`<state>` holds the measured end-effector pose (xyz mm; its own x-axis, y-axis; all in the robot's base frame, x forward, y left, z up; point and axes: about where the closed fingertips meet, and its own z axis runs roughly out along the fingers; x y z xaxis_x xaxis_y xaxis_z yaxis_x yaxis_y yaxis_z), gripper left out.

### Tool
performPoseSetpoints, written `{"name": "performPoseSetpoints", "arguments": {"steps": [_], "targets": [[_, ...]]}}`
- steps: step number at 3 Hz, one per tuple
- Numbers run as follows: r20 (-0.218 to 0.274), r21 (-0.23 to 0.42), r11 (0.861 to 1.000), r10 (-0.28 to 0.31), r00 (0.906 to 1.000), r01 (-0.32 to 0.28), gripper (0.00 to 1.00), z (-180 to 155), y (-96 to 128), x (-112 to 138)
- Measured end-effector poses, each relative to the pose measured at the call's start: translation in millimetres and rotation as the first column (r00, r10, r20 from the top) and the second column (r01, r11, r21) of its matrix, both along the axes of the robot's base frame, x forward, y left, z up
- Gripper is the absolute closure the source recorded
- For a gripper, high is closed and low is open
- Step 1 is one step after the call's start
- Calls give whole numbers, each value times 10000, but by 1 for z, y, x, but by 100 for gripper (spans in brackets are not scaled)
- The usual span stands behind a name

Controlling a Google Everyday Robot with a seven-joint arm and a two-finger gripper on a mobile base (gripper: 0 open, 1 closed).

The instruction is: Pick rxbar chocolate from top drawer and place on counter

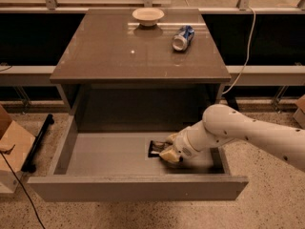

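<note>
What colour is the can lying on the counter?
Blue and silver can, camera view; gripper in the grey drawer.
</note>
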<state>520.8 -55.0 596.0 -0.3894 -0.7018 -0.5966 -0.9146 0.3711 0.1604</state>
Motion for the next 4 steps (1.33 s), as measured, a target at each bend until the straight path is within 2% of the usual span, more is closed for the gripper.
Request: {"name": "performPoseSetpoints", "arguments": {"steps": [4], "targets": [[0, 1, 10000, 2, 10000, -2, 100, 2, 0, 0]]}}
